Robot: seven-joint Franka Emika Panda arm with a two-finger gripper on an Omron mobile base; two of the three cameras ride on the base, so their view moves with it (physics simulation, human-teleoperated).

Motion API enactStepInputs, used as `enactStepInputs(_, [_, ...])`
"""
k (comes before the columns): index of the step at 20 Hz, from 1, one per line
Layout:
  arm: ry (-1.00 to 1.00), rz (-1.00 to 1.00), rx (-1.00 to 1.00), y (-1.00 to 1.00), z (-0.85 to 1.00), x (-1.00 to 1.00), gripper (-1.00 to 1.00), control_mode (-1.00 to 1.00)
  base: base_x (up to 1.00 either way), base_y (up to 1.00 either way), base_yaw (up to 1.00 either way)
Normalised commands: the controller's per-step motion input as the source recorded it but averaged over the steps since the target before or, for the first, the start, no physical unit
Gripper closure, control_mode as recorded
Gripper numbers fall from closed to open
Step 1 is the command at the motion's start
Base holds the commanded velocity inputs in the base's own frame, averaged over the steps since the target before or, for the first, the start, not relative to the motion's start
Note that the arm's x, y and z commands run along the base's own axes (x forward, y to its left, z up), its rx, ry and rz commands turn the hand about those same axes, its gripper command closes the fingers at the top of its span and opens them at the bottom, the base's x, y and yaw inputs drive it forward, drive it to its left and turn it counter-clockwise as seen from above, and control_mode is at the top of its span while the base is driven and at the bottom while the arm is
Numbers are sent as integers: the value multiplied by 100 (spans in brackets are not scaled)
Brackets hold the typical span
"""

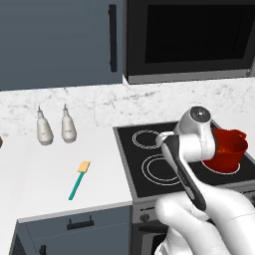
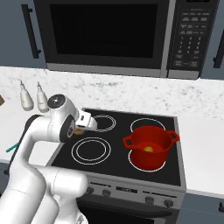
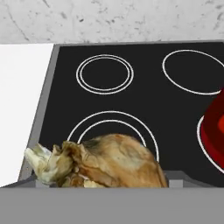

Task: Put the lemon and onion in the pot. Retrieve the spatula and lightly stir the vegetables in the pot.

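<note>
One onion (image 3: pixel 109 162) I hold in wide-spread fingers over the stove's (image 2: pixel 175 175) front left corner, lemon (image 2: pixel 148 149) in the red pot (image 2: pixel 148 157), spatula (image 1: pixel 79 180) near the counter's (image 1: pixel 45 169) front edge.

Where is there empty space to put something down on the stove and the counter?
The two left burner rings are bare. White counter lies open between the two white bottles and the teal-handled spatula. It is crowded at the front right burner, where the red pot holds the yellow lemon.
</note>
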Motion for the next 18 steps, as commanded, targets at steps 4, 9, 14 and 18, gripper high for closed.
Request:
enactStepInputs(4, [-2, -20, 0, -100, 43, 2, 100, -100, 0, 0, 0])
enactStepInputs(9, [0, -16, 0, -100, 9, 15, 100, -100, 0, 0, 0])
enactStepInputs(14, [1, -9, 0, -100, 0, 41, 100, -100, 0, 0, 0])
enactStepInputs(18, [1, -4, 0, -95, -8, 43, 100, -100, 0, 0, 0])
